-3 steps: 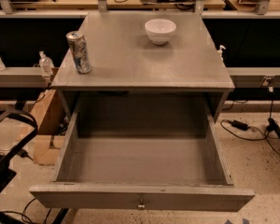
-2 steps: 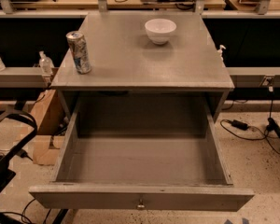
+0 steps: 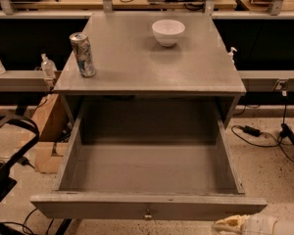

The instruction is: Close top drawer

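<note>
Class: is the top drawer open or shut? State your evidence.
Open: the top drawer is pulled out, its empty inside visible. The claw is at bottom right, beside its front panel.

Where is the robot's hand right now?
The gripper is at the bottom right edge of the camera view, just below the right end of the open top drawer, right of its little knob.

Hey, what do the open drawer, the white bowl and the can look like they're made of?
The top drawer looks like grey-painted wood, matte with faint grain streaks; its knob looks metal. The bowl is probably glazed ceramic: smooth, white, slight sheen. The can seems thin printed metal with a shiny rim. The claw is at the lower right, below the drawer front.
</note>
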`<state>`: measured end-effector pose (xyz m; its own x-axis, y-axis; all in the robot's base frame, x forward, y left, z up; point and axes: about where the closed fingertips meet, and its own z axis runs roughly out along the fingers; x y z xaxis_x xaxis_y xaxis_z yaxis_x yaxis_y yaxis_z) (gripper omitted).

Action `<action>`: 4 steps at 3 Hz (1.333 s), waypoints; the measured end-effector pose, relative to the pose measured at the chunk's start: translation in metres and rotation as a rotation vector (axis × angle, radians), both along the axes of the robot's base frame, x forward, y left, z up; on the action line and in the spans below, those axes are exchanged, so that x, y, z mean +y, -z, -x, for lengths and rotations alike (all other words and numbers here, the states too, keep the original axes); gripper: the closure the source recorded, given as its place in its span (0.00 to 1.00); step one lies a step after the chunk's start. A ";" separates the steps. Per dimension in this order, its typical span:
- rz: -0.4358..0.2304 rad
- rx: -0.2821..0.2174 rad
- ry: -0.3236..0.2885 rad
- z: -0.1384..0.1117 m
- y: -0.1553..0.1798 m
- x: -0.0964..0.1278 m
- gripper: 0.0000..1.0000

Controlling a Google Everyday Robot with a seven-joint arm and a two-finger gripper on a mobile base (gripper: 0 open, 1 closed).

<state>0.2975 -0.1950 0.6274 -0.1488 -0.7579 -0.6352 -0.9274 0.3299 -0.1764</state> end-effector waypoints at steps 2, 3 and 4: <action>-0.004 -0.009 -0.026 -0.026 0.009 0.000 1.00; -0.004 -0.018 -0.041 -0.047 0.013 -0.005 1.00; 0.001 -0.048 -0.048 -0.091 0.009 -0.018 1.00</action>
